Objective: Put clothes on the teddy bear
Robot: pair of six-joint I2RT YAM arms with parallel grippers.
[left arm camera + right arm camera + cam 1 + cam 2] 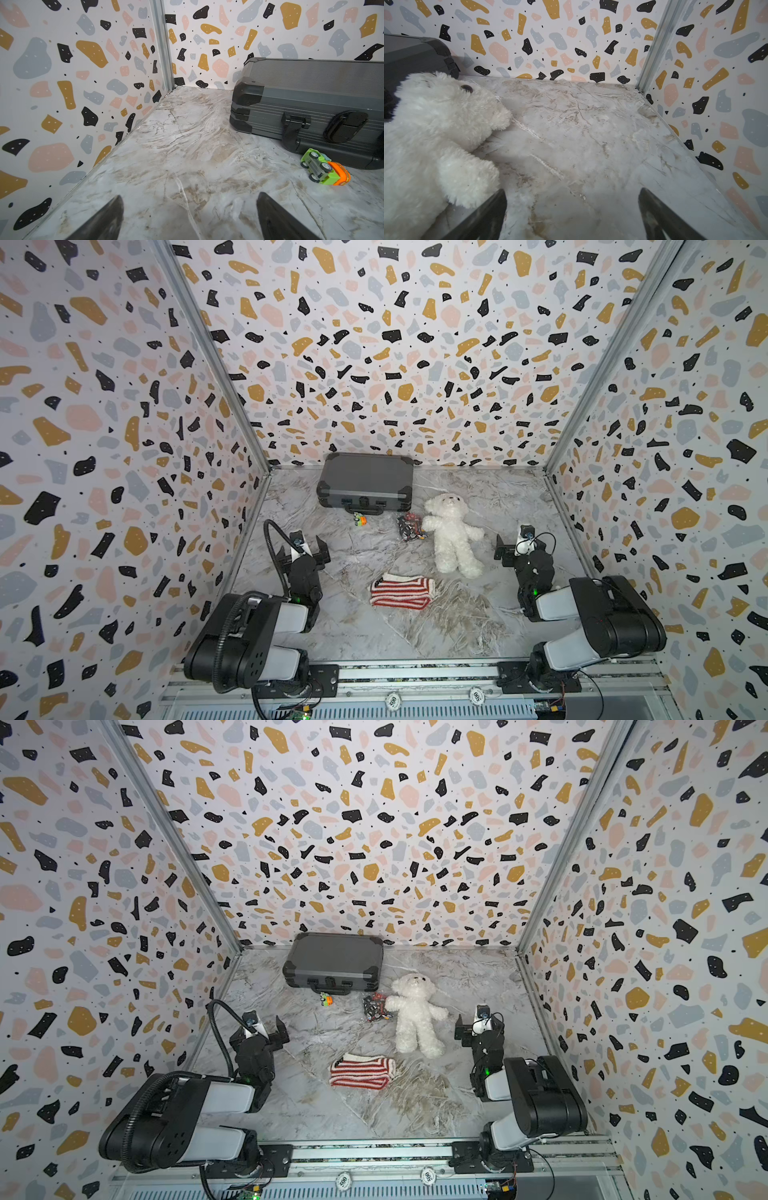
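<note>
Marble counter (457, 626), teddy bear (453, 535) undressed, both arms clear of it.
The teddy bear lay face up right of the counter's middle, head toward the back edge, legs toward the front. The right end effector (520, 546) stood just beside it, released and empty, and was nearer than the left end effector (303, 549), likewise released. A striped sweater (401, 593) lay near its feet.

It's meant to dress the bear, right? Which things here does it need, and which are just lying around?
Needed: teddy bear; red-and-white striped garment, likely its outfit.
Lying about: grey case; green-and-orange toy car; small bag of dark pieces.
</note>
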